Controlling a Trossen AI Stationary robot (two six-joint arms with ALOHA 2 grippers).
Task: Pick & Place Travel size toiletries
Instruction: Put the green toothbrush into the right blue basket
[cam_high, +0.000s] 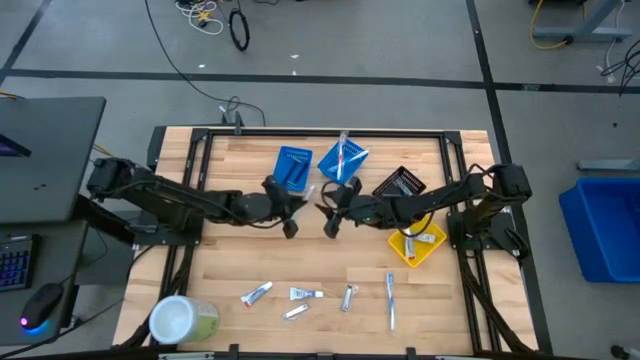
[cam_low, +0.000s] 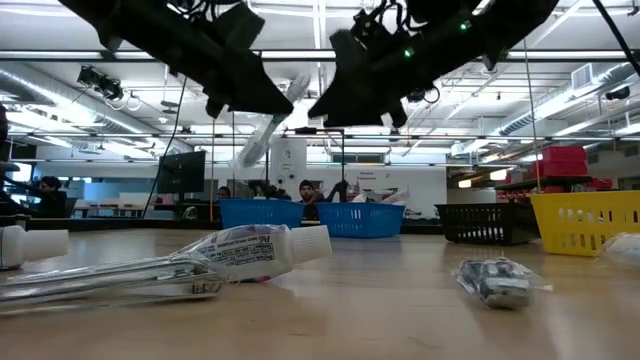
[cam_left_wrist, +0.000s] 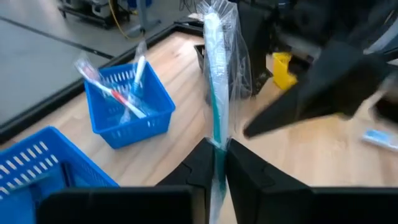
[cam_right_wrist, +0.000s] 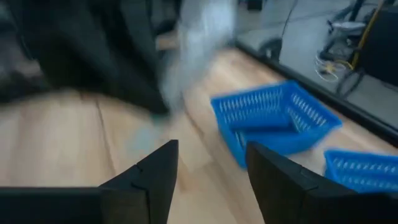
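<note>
My left gripper (cam_left_wrist: 216, 163) is over the table's middle (cam_high: 292, 208), shut on a white-and-teal toothbrush in a clear wrapper (cam_left_wrist: 214, 74), which shows slanting in the low view (cam_low: 268, 132). My right gripper (cam_right_wrist: 211, 163) is open and hovers just to the right of it (cam_high: 330, 213), touching nothing. Several small tubes and a toothbrush (cam_high: 390, 300) lie flat near the table's near edge, among them a tube (cam_high: 257, 293) and a tube (cam_low: 250, 255) close to the low camera. A blue bin (cam_left_wrist: 127, 106) holds wrapped toothbrushes. My left gripper pinches the wrapped toothbrush between its two fingers at the lower part of its handle (cam_left_wrist: 217, 138), with the wrapper caught in the pinch too. The toothbrush runs on forward past the fingertips. It is lifted clear of the table and tilted (cam_low: 268, 132).
Two blue bins (cam_high: 293, 166) (cam_high: 343, 160) stand at the far side, a black bin (cam_high: 400, 184) to their right and a yellow bin (cam_high: 417, 246) under the right arm. A round white-and-green container (cam_high: 181, 320) sits at the near left corner. People show beyond the table.
</note>
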